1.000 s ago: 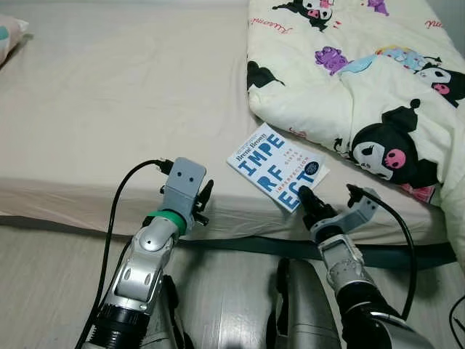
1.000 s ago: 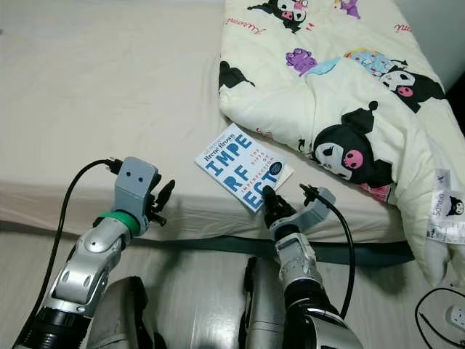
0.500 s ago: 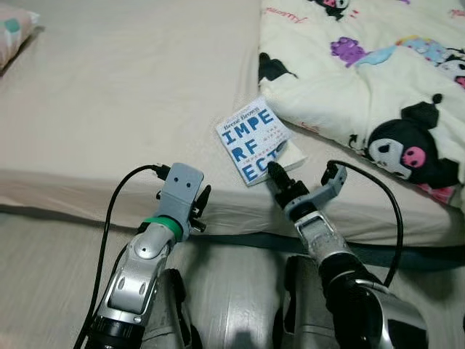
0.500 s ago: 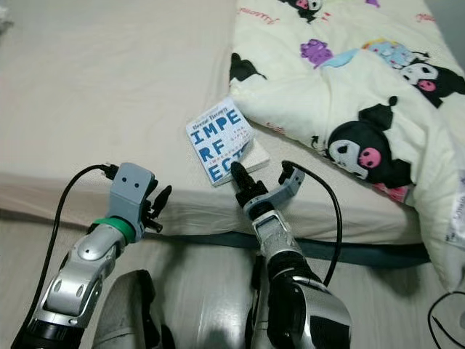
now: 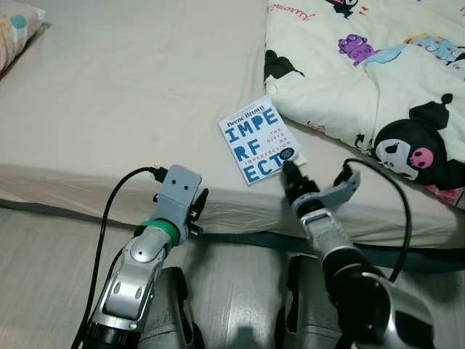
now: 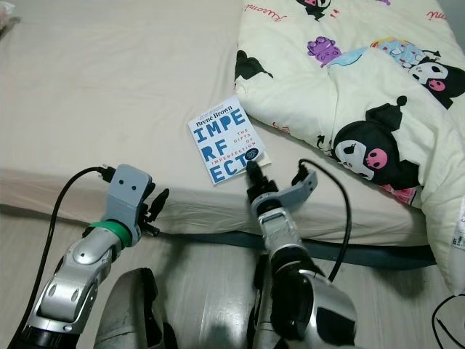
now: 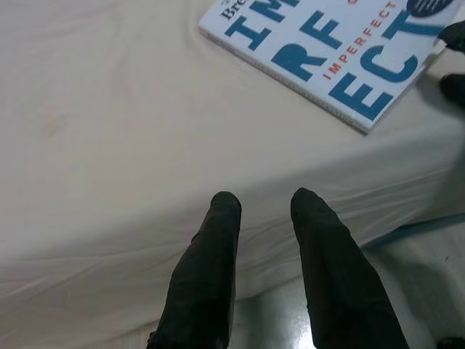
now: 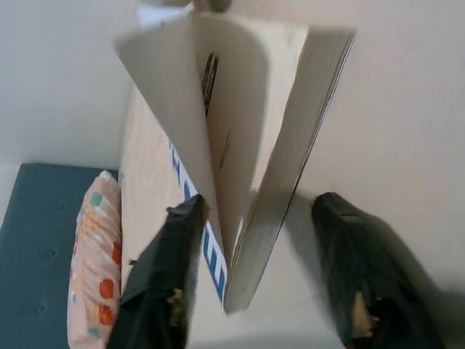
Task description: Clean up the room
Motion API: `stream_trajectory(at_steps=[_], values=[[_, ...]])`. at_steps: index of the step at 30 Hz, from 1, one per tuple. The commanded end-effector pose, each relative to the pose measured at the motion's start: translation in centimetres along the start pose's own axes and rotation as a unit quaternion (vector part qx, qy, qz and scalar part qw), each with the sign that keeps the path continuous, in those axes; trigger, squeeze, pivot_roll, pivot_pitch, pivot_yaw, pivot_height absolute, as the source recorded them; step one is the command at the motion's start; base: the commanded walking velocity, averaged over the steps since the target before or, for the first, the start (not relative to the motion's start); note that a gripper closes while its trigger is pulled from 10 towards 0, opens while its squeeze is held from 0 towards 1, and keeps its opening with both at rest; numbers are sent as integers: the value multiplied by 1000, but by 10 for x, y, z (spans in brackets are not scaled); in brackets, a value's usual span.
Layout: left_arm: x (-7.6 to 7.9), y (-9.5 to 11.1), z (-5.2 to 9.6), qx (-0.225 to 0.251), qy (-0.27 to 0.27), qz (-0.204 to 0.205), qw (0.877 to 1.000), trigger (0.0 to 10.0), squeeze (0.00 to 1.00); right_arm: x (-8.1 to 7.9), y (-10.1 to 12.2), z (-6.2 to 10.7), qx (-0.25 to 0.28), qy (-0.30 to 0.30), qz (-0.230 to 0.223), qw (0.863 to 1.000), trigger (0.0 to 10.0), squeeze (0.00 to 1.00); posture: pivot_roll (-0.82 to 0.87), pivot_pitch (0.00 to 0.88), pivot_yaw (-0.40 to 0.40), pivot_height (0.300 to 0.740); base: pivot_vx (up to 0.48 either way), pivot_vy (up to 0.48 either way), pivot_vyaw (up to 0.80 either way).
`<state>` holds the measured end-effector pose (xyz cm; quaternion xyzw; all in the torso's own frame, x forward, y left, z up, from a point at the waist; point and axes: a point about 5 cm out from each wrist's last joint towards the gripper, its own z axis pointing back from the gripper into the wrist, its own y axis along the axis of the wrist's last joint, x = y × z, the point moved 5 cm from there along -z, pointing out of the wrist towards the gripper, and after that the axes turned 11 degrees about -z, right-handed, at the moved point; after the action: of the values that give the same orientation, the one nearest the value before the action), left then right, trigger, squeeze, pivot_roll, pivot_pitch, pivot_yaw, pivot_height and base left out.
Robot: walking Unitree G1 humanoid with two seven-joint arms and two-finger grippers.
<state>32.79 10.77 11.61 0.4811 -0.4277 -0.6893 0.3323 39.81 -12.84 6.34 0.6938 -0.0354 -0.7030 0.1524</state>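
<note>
Book (image 5: 258, 139) sits on the bed (image 5: 131, 94) right ahead of your right gripper (image 5: 289, 173), quilt (image 5: 378, 80) beyond it. Right wrist view: fingers (image 8: 163, 283) spread apart, straddling the lifted cover. Left gripper (image 7: 265, 207) open too, hovering off the mattress edge.

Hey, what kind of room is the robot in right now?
Most likely a bedroom. A wide bed with a beige sheet spans the view, a cartoon-print comforter is bunched on it, and a pillow lies at its far corner. A book rests near the edge.
</note>
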Motion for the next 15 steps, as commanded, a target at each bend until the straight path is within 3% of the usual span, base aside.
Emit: stream_trajectory(at_steps=[1,6,8,10,12,13,14,15], values=[[2,-8,4,-16,-3,-3,1000,10000,0,15,-8,9,-10,-21,-5,1000,10000,1000,133,207,124,536,0,0,0],[7,-7,5,-17,-10,0,1000,10000,0,27,-6,15,-9,-42,1,999,10000,1000,136,227,132,536,0,0,0],[8,-6,8,-18,-11,1,1000,10000,0,19,-4,10,-16,-25,9,1000,10000,1000,152,241,137,536,0,0,0],[5,-8,13,-24,-9,0,1000,10000,0,-2,-1,0,-33,12,8,999,10000,1000,175,272,141,536,0,0,0],[4,-8,15,-25,-8,0,1000,10000,0,-5,-1,-2,-36,18,7,999,10000,1000,175,272,141,536,0,0,0],[3,-10,19,-30,-6,0,1000,10000,0,-9,0,-5,-39,15,9,999,10000,431,188,290,142,536,0,0,0],[3,-10,19,-30,-6,0,1000,10000,0,-9,0,-5,-39,15,9,999,10000,431,188,290,142,536,0,0,0],[3,-11,20,-32,-5,0,999,10000,0,-9,0,-6,-38,12,8,999,10000,0,188,290,142,536,0,0,0]])
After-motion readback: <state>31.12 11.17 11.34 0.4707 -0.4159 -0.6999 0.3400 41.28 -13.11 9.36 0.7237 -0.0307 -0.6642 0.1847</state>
